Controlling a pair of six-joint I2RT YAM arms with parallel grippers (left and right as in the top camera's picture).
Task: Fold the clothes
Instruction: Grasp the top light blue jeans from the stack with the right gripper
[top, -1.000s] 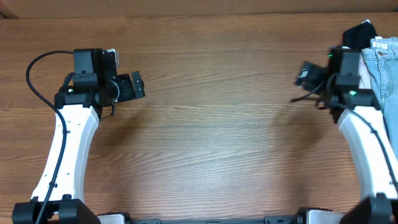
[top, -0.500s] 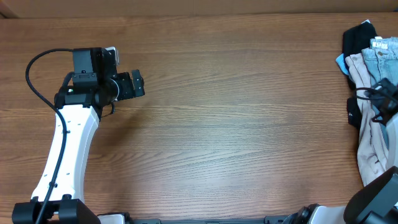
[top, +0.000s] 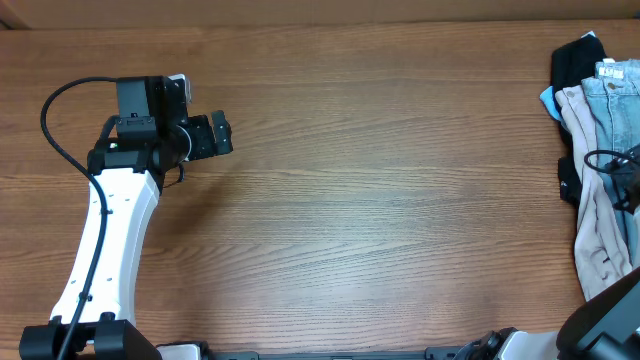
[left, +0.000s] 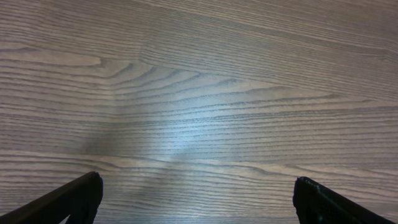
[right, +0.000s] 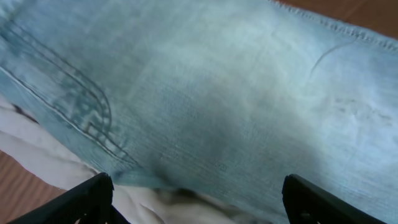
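**Overhead and wrist views: approach to the first grasp.** The jeans (top: 620, 85) lie bunched at the right edge of the tabletop (top: 380, 200), near its far corner; they are heaped with beige trousers (top: 598, 230) and a black garment (top: 575, 58), and nothing is yet spread out. Within the last second the right arm has swung from just inside that edge out over the heap; the right gripper (right: 198, 196) now hangs close above the denim beside a stitched pocket (right: 81, 106), jaws wide apart, holding nothing that we can see. The left gripper (left: 199, 196) waits fully spread over bare wood near the left edge. We judge a first pinch on the jeans to be imminent, to drag them toward the centre.
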